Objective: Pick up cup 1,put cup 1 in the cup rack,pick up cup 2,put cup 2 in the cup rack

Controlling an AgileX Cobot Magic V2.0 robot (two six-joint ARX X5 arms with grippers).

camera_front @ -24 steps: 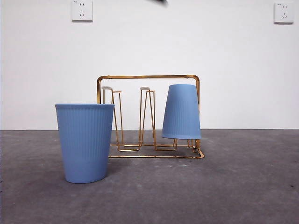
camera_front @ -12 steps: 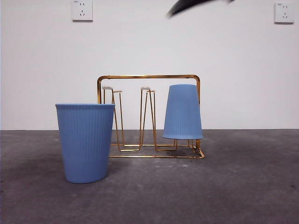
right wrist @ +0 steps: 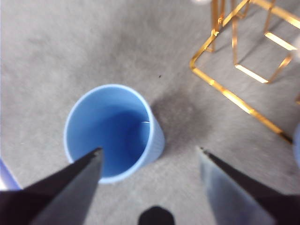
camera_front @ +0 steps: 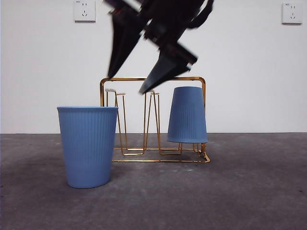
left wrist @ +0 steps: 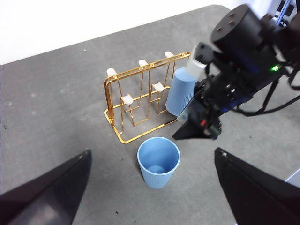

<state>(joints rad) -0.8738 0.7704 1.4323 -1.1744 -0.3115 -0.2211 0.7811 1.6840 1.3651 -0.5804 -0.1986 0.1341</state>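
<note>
One blue ribbed cup (camera_front: 88, 146) stands upright on the table, in front of the left end of the gold wire cup rack (camera_front: 151, 79). A second blue cup (camera_front: 187, 115) hangs upside down on the rack's right prongs. My right gripper (camera_front: 128, 82) is open and empty, up in the air above the rack's left half, just right of the upright cup. In the right wrist view its jaws (right wrist: 150, 150) point down at that cup (right wrist: 112, 131), with the rack (right wrist: 243, 70) beside it. My left gripper (left wrist: 152, 151) is open and empty, high above the cup (left wrist: 158, 161) and rack (left wrist: 136, 93).
The grey table (camera_front: 240, 191) ends at a white wall with two sockets (camera_front: 84, 10). The right arm (left wrist: 234, 70) reaches in over the racked cup (left wrist: 180, 96) in the left wrist view.
The right arm has come down from the top edge of the front view, and its open jaws now hang in front of the rack's top bar. Cups and rack have not moved.
</note>
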